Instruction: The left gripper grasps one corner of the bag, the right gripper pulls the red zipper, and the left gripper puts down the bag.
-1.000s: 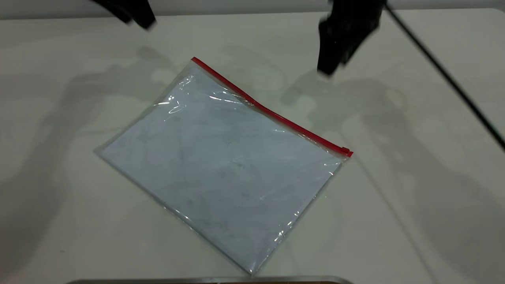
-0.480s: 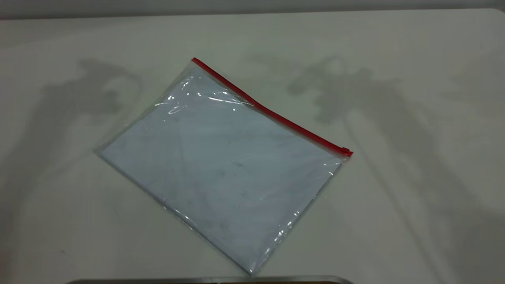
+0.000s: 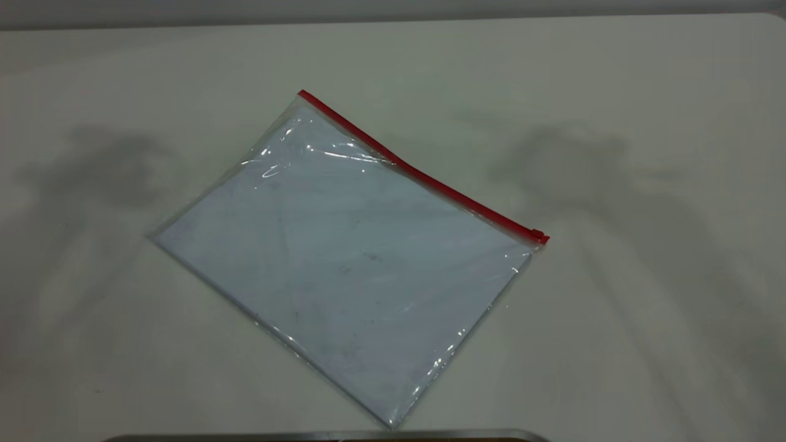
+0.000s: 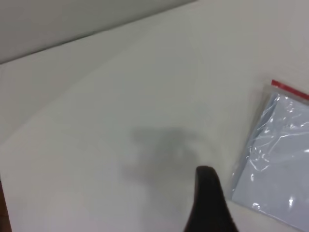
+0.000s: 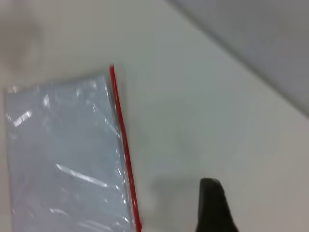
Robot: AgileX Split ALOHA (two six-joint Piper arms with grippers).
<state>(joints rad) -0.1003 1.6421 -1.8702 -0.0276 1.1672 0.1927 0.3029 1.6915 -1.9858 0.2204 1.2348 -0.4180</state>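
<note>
The bag (image 3: 344,258) lies flat on the white table (image 3: 645,123), a clear glossy pouch with white sheets inside. Nothing touches it. The red zipper (image 3: 424,175) runs along its far long edge, with the small slider tab (image 3: 538,235) at the right-hand end. Neither gripper appears in the exterior view; only their shadows fall on the table at both sides. In the left wrist view the left gripper (image 4: 206,170) is open, with only one black tip in view, above bare table beside a bag (image 4: 280,159) corner. The right gripper (image 5: 210,182) looks the same, off to the side of the red zipper (image 5: 123,145).
A grey metal edge (image 3: 325,436) runs along the near side of the table, close to the bag's nearest corner. The table's far edge meets a grey wall (image 3: 393,9).
Both arms, seen at the top of the exterior view a second ago, have pulled back out of it. Their shadows have spread outward. The bag has not moved.
</note>
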